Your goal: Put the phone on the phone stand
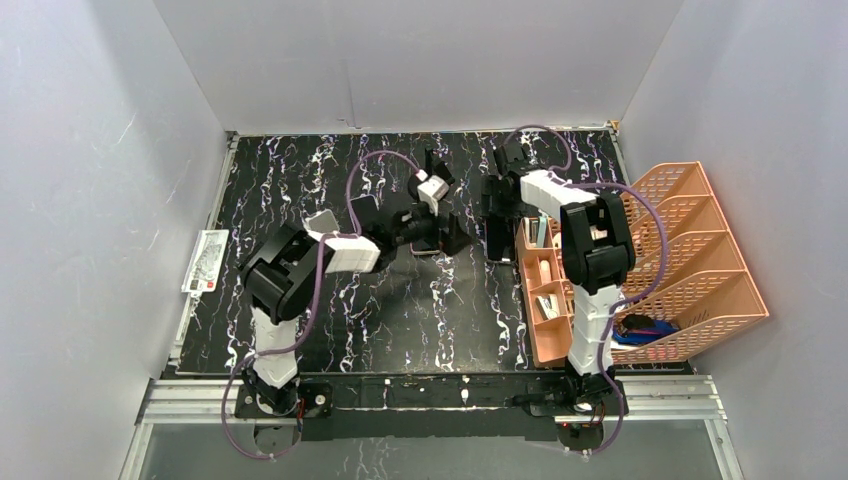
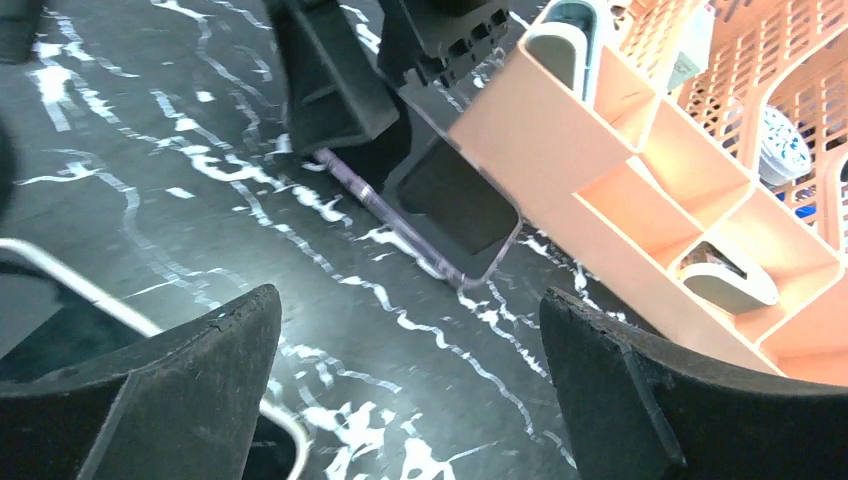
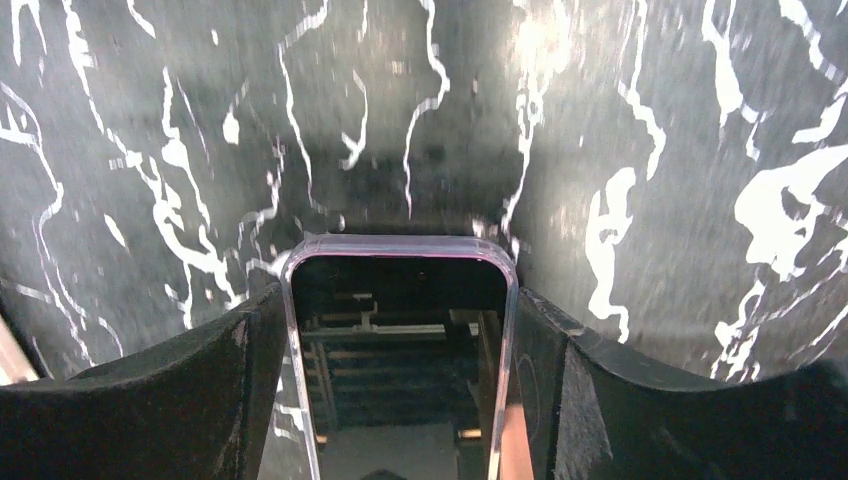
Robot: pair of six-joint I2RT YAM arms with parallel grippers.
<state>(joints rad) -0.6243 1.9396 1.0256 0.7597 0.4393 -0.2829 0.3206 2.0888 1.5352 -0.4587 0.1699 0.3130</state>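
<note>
1. Tabletop [image 1: 400,320] in black marble with white veins is taking up most of my overhead view, and both arms are reaching out across it.
2. Orange mesh file rack [image 1: 700,270] is sitting at the right edge, with an orange compartment organizer [image 1: 545,300] just beside it on its left.
3. Right arm [image 1: 595,250] is stretching away from its base alongside the organizer, and left arm [image 1: 300,265] is bending in toward the middle of the table.
4. Left gripper [image 2: 405,310] is hovering over bare marble near the centre with its fingers spread wide and nothing between them.
5. Right gripper [image 3: 400,300] is clamping the phone [image 3: 400,380], and I am seeing both pads pressing on the long edges of its clear case.
6. Seen from the left wrist, the phone is hanging tilted just beside the organizer's corner, far end low over the table; I cannot tell whether it is touching.
7. Paper label [image 1: 203,260] is lying at the table's left edge, well apart from everything else.
</note>
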